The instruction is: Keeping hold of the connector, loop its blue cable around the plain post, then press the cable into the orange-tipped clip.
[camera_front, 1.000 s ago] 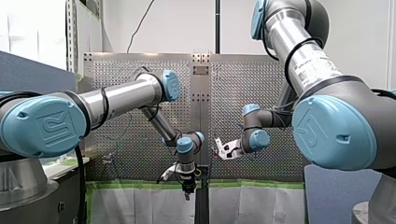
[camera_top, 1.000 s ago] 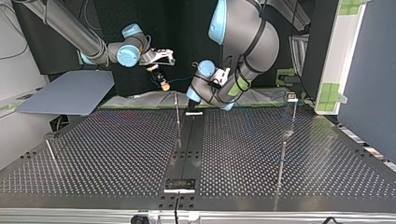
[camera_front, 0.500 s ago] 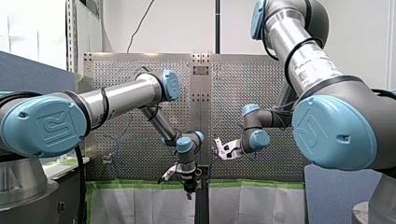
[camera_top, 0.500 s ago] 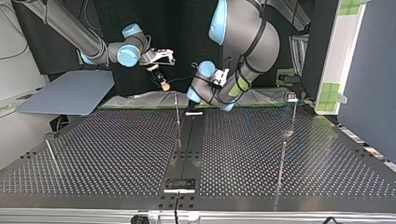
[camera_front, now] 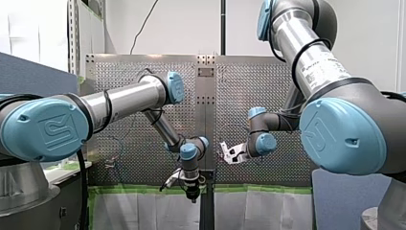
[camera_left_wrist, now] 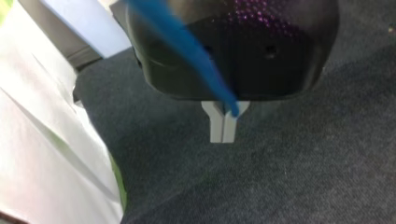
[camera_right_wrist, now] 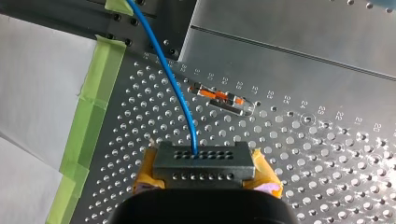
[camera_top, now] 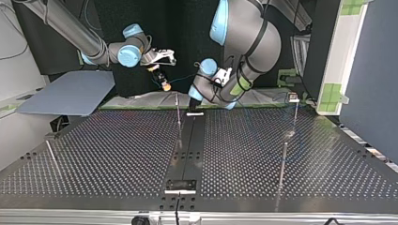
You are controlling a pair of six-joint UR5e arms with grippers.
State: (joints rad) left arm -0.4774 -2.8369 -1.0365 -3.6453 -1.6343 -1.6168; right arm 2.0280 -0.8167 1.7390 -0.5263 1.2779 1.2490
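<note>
My right end effector [camera_right_wrist: 205, 171] is clamped on the connector [camera_right_wrist: 204, 161]. Its yellow pads [camera_right_wrist: 145, 173] press the two ends of the dark block, so the face where the blue cable [camera_right_wrist: 166, 65] comes out looks forward and the cable leaves freely. It hangs above the desk [camera_right_wrist: 327, 154], near the edge lined with green tape [camera_right_wrist: 93, 112] on the arms' side; I judge this grip suits carrying the connector through the whole routing. My left end effector [camera_left_wrist: 223, 125] is closed narrow, its pale fingers [camera_left_wrist: 216, 126] pinching the cable further along, a second hold that looks meant to steer the slack. In the top view it sits low at the middle of that same edge, close to a post [camera_top: 178, 111], probably the one carrying the orange-tipped clip, though I cannot be sure. The orange-tipped clip [camera_right_wrist: 219, 99] lies on the desk ahead of the connector with nothing in it: the cable runs beside it, not pressed in. No box, tray or other container shows; looping and clipping both seem not yet done
</note>
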